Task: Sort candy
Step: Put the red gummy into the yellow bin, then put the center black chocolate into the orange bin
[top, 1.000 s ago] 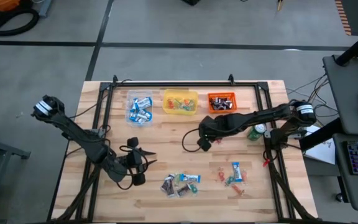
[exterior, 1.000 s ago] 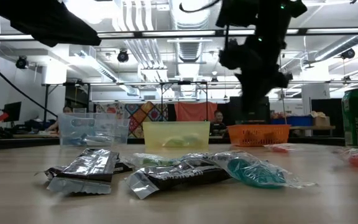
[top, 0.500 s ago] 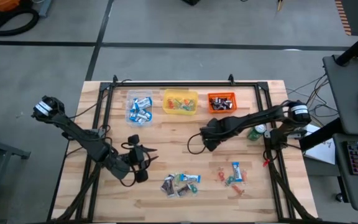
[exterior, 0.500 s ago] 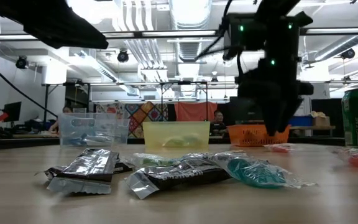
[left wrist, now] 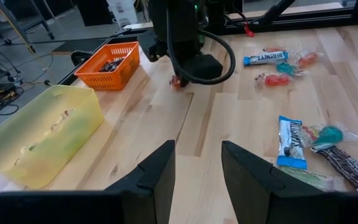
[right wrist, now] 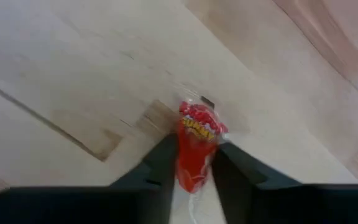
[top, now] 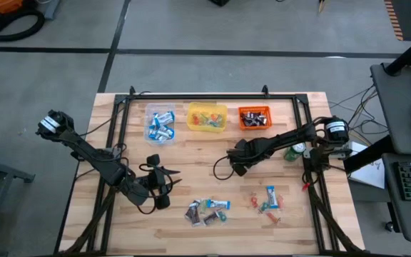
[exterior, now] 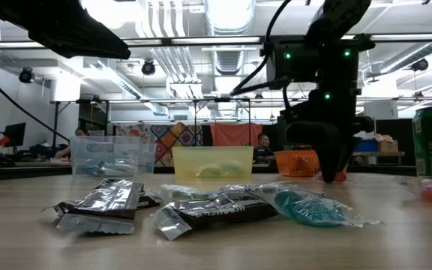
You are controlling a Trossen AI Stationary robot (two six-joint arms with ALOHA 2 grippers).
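Pale wooden planks make up the surface [top: 191, 153], framed by thin black rails. At its far edge stand three small square tubs in a row: a clear plastic tub [top: 160, 123] with blue-and-white wrapped sweets, a translucent yellow plastic tub [top: 207, 116] with small bright pieces whose kinds are too small to tell, and an orange mesh-walled tub [top: 254, 118] with dark brown wrapped sweets. The right tool [right wrist: 193, 163] sits low over the middle of the surface, its two dark fingers pressed against either side of a small crinkly red-wrapped candy [right wrist: 194, 142] that stands between them; whether the wrapper's lower end touches the wood is hidden. Loose candy lies nearer the front edge: a heap of silvery-brown and blue-white foil bars with a teal piece [top: 207, 211], and a scatter of red, green and orange bits around a blue-white bar [top: 268, 200]. The left tool [left wrist: 194, 171] waits above the front left part, fingers parted and holding nothing. A green can [top: 294, 150] is half hidden by the right arm.
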